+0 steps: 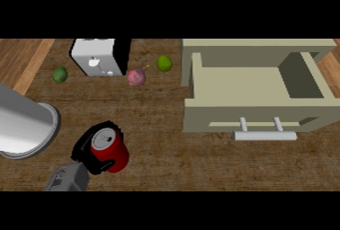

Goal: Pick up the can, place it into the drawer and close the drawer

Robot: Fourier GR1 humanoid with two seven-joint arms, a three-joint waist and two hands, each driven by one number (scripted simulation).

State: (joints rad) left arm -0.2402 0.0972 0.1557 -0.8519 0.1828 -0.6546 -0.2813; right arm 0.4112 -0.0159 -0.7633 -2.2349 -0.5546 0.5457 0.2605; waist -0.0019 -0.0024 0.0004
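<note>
We list one left hand (90,148): black, matte, with rounded fingers (100,128) and a thick thumb. We list its forearm (68,179): grey, boxy at the wrist, with small dark markings on its upper face.

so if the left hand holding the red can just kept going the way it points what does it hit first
The black left hand, curled round the red metal can, points up and slightly right. The first thing roughly in that line looks like the pinkish round fruit, beside the white toaster, though height above the wooden counter is unclear.
</note>
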